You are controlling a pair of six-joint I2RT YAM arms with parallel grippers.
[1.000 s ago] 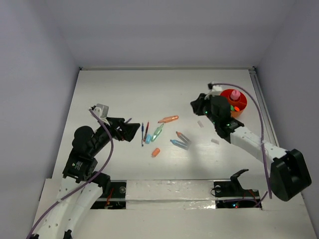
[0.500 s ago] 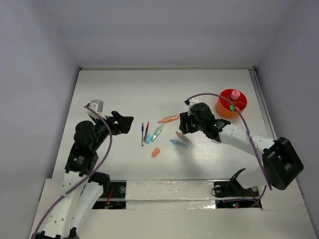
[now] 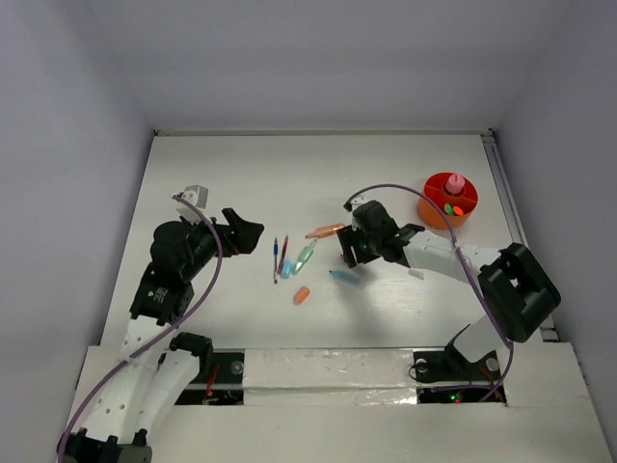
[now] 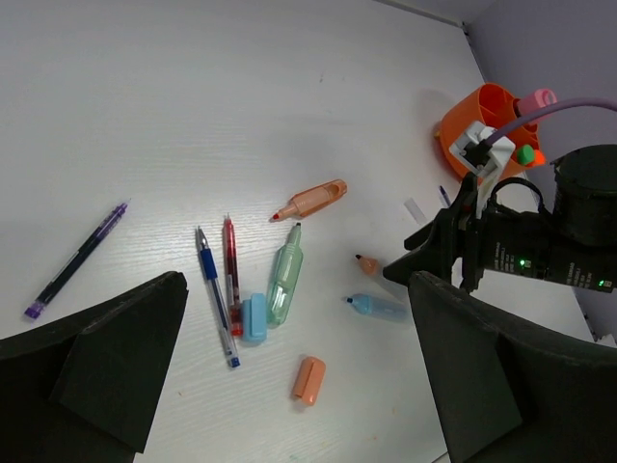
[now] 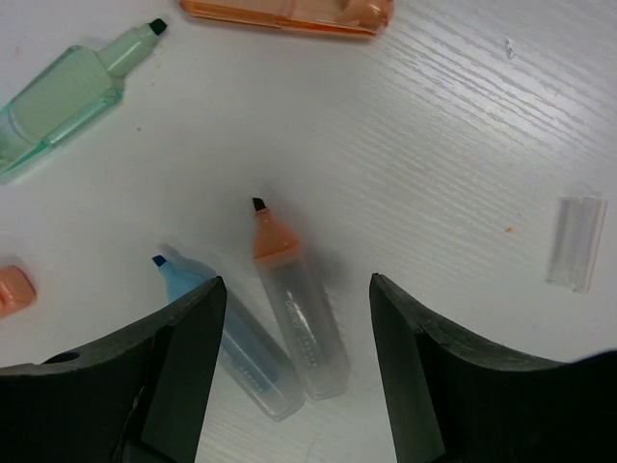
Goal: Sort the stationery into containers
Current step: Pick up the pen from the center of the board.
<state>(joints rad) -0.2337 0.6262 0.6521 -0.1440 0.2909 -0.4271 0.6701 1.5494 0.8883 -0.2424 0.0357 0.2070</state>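
The right pincer [image 5: 294,289] is hovering released, its fingers straddling the orange-tipped marker [image 5: 297,318]. The marker is lying uncapped near the centre of the tabletop [image 3: 405,164], just beside a blue marker [image 5: 227,338]. It is looking light, stiff and slick, so gripping across mid-barrel is advisable. The orange cup [image 3: 432,214], near the right edge, is holding a pink piece [image 3: 455,182] and green bits [image 3: 449,208]. The left pincer [image 3: 249,231] is hovering released.

Loose highlighters [image 5: 299,318] and pens [image 4: 231,280] lie flat in a cluster, orange holder [image 3: 433,216] upright well apart
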